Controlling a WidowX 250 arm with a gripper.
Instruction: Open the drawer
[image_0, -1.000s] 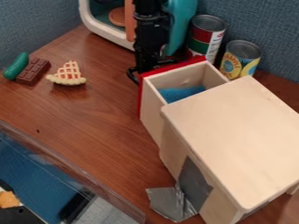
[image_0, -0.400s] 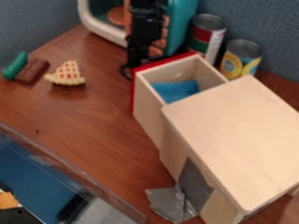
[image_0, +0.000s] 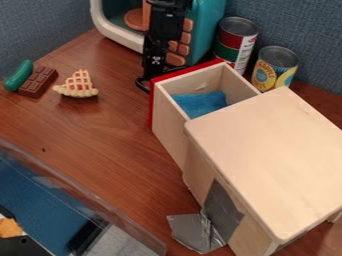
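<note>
Drawer (image_0: 172, 131) sticks out of wooden box (image_0: 267, 150), blue thing (image_0: 202, 104) inside. Pincer (image_0: 145, 83) by red front (image_0: 152, 106); can't tell if apart or together. Looks open enough; if you pull more, go slow, straight, so drawer won't tip.

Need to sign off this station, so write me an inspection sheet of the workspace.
Surface: wood-grain table, small dark spot visible.
Drawer: open, blue cloth inside.
Box: pale wood, silver tape on its side.
Clutter: green toy, chocolate bar, pie slice, yellow-label can, red-green can, toy oven.
Hand: by the drawer's red front; contact unclear.
Cables: nothing seen.
Surroundings: blue fabric walls; clear-sided bin at the view's lower left.
</note>
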